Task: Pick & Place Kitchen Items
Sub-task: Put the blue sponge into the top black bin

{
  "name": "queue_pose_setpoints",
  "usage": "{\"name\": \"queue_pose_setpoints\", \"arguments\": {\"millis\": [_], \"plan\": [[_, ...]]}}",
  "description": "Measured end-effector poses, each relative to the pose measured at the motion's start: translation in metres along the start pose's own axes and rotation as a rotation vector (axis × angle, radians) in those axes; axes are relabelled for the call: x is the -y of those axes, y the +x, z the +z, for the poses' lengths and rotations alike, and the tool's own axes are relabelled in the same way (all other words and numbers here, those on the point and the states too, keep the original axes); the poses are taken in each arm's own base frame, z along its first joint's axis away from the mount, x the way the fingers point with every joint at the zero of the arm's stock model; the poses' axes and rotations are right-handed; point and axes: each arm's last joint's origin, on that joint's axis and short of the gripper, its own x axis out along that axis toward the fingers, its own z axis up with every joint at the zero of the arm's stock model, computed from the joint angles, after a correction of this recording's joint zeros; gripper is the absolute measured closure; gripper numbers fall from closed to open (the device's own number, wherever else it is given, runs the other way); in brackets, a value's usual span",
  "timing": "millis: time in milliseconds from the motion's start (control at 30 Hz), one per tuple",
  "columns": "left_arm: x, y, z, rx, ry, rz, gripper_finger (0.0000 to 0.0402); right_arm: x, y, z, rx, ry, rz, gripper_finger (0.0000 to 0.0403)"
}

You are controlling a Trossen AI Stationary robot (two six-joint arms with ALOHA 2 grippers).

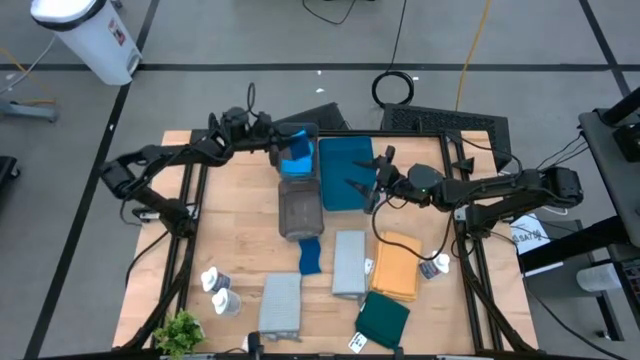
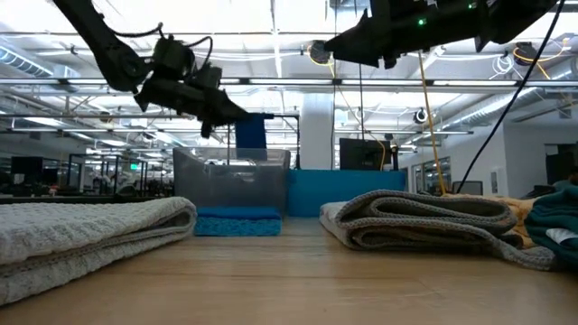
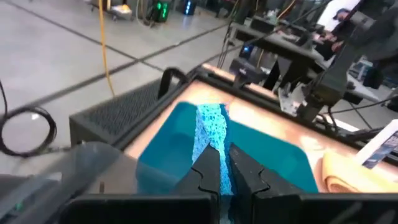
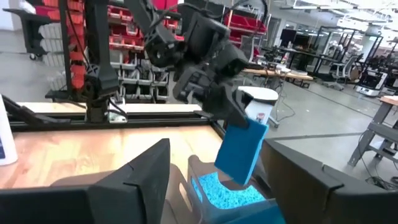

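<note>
My left gripper (image 1: 283, 143) is shut on a small bright-blue sponge (image 1: 297, 151) above the far end of the clear grey tray (image 1: 299, 212). The gripper also shows in the low view (image 2: 223, 110), with the sponge (image 2: 250, 135) hanging over the tray (image 2: 230, 176). A second blue sponge (image 4: 225, 193) lies in the tray below it. My right gripper (image 1: 362, 182) is open and empty above the teal tray (image 1: 340, 165), pointing toward the left gripper. My left gripper pinches the sponge's upper end (image 4: 247, 126) between its two fingers, which slant down from the table's left. In the left wrist view the sponge (image 3: 210, 140) shows edge-on between the fingers. It hangs below them, lifted clear above the grey tray.
On the near half of the table lie a blue sponge (image 1: 310, 256), two grey cloths (image 1: 349, 263) (image 1: 281, 301), an orange cloth (image 1: 396, 266) and a dark teal cloth (image 1: 383, 318). White bottles (image 1: 221, 291) (image 1: 435, 266) and a green plant (image 1: 178, 330) stand near the corners.
</note>
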Motion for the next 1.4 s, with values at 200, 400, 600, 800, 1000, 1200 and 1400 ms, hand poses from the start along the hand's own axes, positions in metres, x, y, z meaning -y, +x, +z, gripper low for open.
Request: {"name": "queue_pose_setpoints", "arguments": {"millis": [200,400,600,800,1000,1200,1400], "plan": [[-0.009,0.004,-0.013,-0.058,-0.056,-0.071,0.0396,0.0,0.0,-0.001,-0.005,-0.003,0.002,0.0188],[-0.015,0.008,-0.03,-0.151,-0.077,-0.125,0.0393,0.0,0.0,-0.001,-0.005,-0.003,0.002,0.0186],[-0.02,0.013,-0.039,-0.17,-0.074,-0.129,0.0391,0.0,0.0,-0.001,-0.005,-0.001,0.002,0.0192],[-0.022,0.014,-0.041,-0.171,-0.043,-0.071,0.0395,0.0,0.0,-0.001,-0.005,-0.001,0.003,0.0193],[-0.022,0.016,-0.041,-0.171,0.029,-0.009,0.0371,0.0,0.0,-0.001,-0.006,-0.002,0.002,0.0193],[-0.014,0.022,-0.043,-0.179,0.075,0.06,0.0336,0.0,0.0,-0.001,-0.006,-0.002,0.003,0.0193],[-0.006,0.028,-0.045,-0.187,0.148,0.147,0.0329,0.0,0.0,-0.001,-0.006,-0.001,0.003,0.0193]]}}
